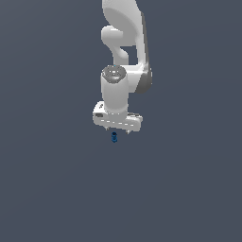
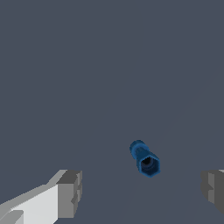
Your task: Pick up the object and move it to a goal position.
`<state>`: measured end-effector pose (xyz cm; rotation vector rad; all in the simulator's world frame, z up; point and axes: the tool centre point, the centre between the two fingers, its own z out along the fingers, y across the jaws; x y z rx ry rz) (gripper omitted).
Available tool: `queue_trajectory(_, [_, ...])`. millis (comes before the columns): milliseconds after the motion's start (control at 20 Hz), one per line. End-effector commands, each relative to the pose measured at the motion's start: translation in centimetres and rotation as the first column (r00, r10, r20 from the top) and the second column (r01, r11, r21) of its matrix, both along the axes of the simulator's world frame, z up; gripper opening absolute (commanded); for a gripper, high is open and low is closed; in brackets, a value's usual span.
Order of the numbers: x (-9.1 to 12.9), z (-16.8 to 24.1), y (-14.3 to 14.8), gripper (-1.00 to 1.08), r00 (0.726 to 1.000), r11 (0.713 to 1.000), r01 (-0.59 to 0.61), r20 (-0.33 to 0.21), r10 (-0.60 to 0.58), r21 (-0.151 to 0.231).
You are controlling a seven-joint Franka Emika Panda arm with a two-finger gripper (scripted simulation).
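The object (image 1: 114,137) is a tiny bright-blue, roughly cylindrical piece standing upright on the dark grey floor. My white gripper (image 1: 117,131) hangs just above it, pointing down. In the wrist view the object (image 2: 145,158) shows from above with a dark hole in its top, between my two grey fingertips (image 2: 70,193) but nearer the other one (image 2: 213,189). The jaws stand wide apart and hold nothing. The fingertips do not touch the object.
The white arm (image 1: 125,42) rises from the gripper to the top edge of the exterior view. The plain dark grey floor (image 1: 52,179) fills the rest of both views.
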<state>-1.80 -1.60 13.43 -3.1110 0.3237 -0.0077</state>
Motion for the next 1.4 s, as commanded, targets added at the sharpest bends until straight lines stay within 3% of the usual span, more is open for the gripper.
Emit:
queue_trajectory(0, [-0.6, -1.3, -0.6, 1.00, 0.998, 0.998, 0.062, -0.003, -0.062, -0.003])
queue_trajectory(500, [-2.2, -4.0, -2.0, 1.00, 0.980, 0.980, 0.199, -0.006, -0.199, -0.013])
queue_trajectory(900, [-2.3, -4.6, -2.0, 1.00, 0.979, 0.979, 0.202, -0.007, -0.202, -0.013])
queue_trajectory(1350, [-2.4, -8.5, -2.1, 1.00, 0.978, 0.978, 0.206, -0.006, -0.206, -0.013])
